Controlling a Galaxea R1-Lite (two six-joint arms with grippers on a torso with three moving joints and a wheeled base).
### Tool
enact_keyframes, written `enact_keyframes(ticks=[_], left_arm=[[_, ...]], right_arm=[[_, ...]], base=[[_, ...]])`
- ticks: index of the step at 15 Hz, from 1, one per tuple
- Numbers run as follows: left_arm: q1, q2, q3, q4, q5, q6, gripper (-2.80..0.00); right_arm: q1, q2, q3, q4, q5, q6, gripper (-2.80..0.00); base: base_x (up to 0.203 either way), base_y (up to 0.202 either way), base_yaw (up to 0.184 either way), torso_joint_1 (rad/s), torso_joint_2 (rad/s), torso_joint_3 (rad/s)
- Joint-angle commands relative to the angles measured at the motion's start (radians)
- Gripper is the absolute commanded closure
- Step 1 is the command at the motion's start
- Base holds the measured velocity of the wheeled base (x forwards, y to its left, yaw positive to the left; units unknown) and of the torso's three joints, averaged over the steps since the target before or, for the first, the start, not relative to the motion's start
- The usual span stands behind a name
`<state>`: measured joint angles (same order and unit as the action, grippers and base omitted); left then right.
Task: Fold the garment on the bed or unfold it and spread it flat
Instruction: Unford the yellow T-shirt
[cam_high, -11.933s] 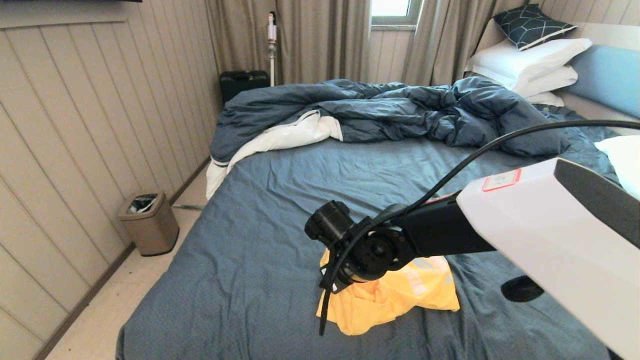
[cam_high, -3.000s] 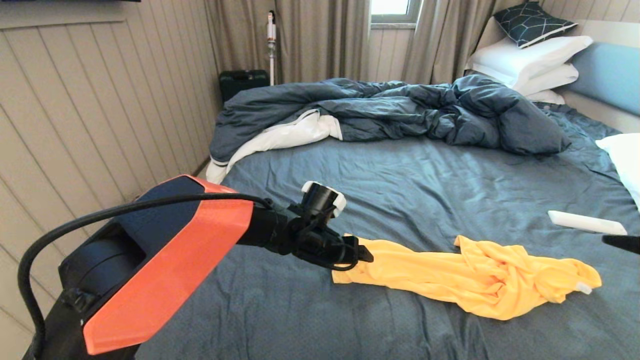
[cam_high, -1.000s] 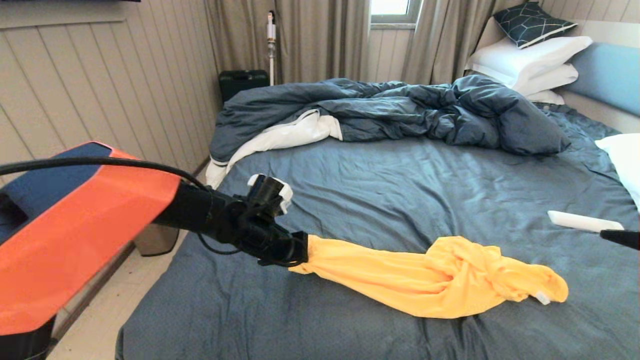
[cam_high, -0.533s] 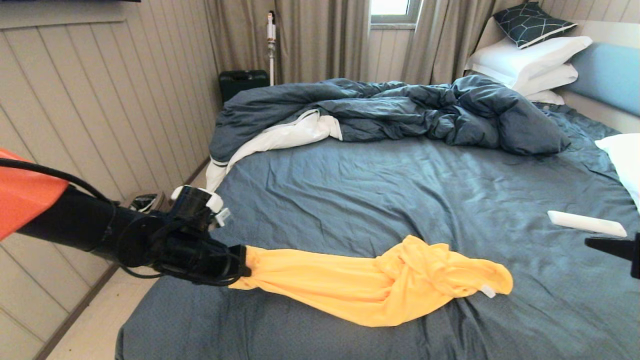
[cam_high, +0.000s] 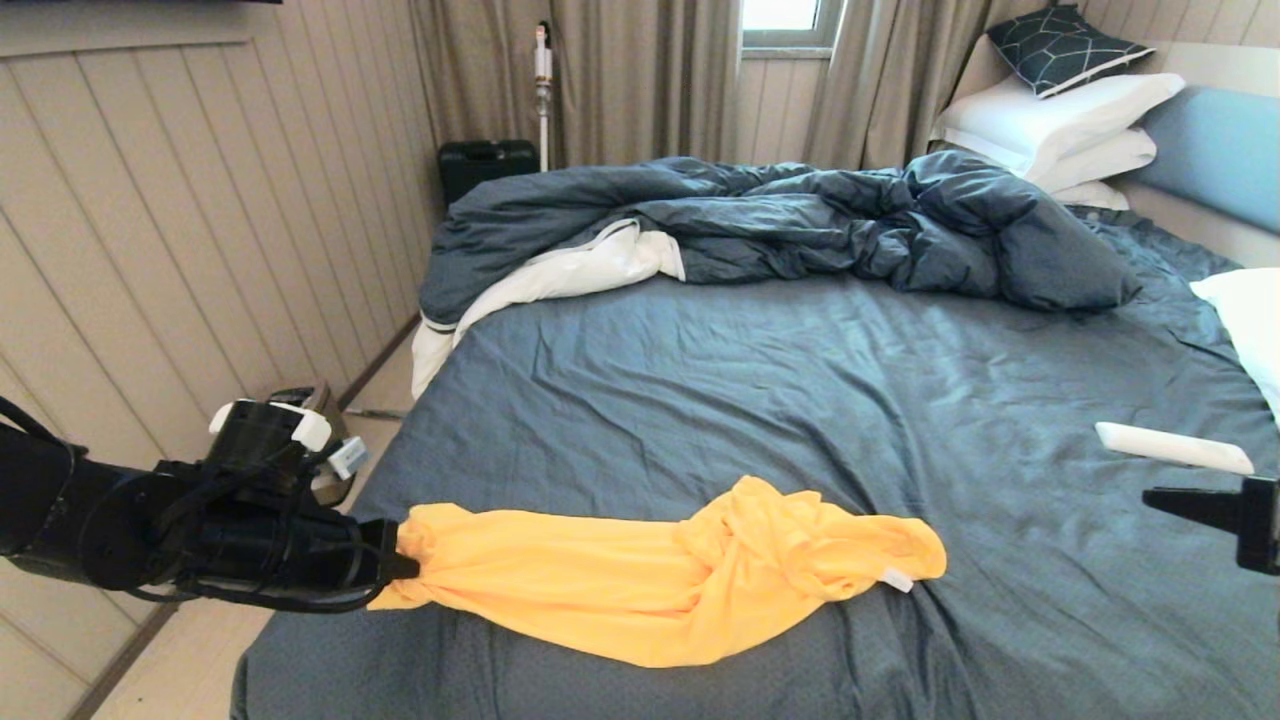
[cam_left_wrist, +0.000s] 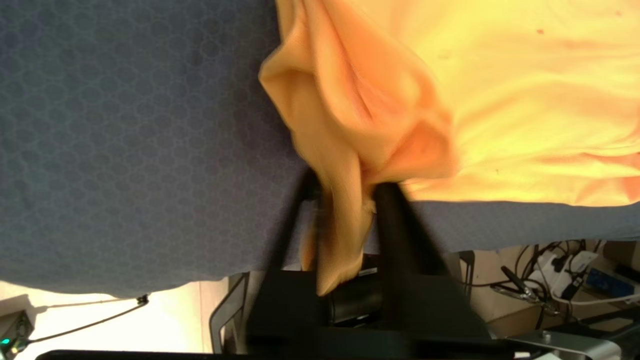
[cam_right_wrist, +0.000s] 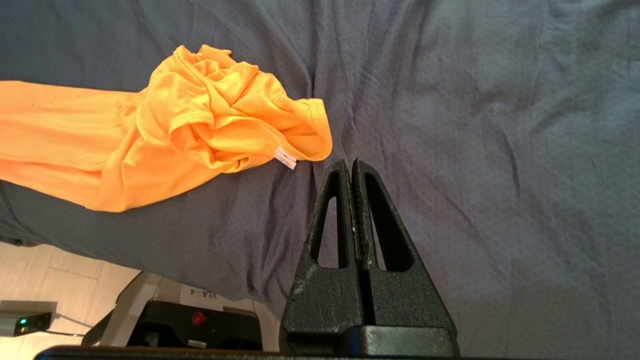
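Observation:
The yellow-orange T-shirt (cam_high: 640, 585) lies stretched into a long bunched strip across the near part of the bed (cam_high: 780, 380), its far end still crumpled with a small white label showing (cam_right_wrist: 210, 120). My left gripper (cam_high: 395, 565) is at the bed's left edge, shut on one end of the shirt; the left wrist view shows a fold of the shirt (cam_left_wrist: 340, 220) pinched between the black fingers (cam_left_wrist: 395, 220). My right gripper (cam_right_wrist: 350, 162) hovers over bare sheet just right of the crumpled end, shut and holding nothing (cam_high: 1160, 497).
A rumpled dark blue duvet (cam_high: 780, 225) with white lining covers the far half of the mattress. White pillows (cam_high: 1060, 125) are stacked at the headboard. A white remote (cam_high: 1170, 447) lies on the sheet at right. A bin (cam_high: 300, 400) stands on the floor at left.
My left gripper has pulled the shirt's end leftward to the bed's left edge, dragging the whole shirt along the sheet. The right gripper has come slightly further into view at right.

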<state>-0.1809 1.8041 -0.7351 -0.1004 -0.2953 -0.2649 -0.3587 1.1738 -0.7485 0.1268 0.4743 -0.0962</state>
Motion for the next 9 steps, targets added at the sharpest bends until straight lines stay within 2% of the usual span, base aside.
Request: enact_keyframes(ticks=[1, 4, 8, 9], left_arm=[[0.001, -0.022, 0.009, 0.002, -0.002, 0.001, -2.80], [0.002, -0.117, 0.077, 0.000, -0.007, 0.057, -2.80], [0.004, -0.283, 0.074, 0.000, -0.001, 0.074, -2.80], [0.004, -0.307, 0.036, 0.008, 0.012, 0.074, 0.00]], right_arm=[[0.001, 0.003, -0.002, 0.001, 0.003, 0.000, 0.00], [0.015, 0.013, -0.004, 0.001, 0.004, 0.000, 0.00], [0.054, 0.042, -0.014, 0.003, 0.002, 0.009, 0.00], [0.059, 0.060, -0.023, 0.004, 0.001, 0.010, 0.00]], base=[[0.000, 0.000, 0.000, 0.000, 0.00, 0.000], [0.000, 0.000, 0.000, 0.000, 0.00, 0.000], [0.000, 0.000, 0.000, 0.000, 0.00, 0.000], [0.000, 0.000, 0.000, 0.000, 0.00, 0.000]])
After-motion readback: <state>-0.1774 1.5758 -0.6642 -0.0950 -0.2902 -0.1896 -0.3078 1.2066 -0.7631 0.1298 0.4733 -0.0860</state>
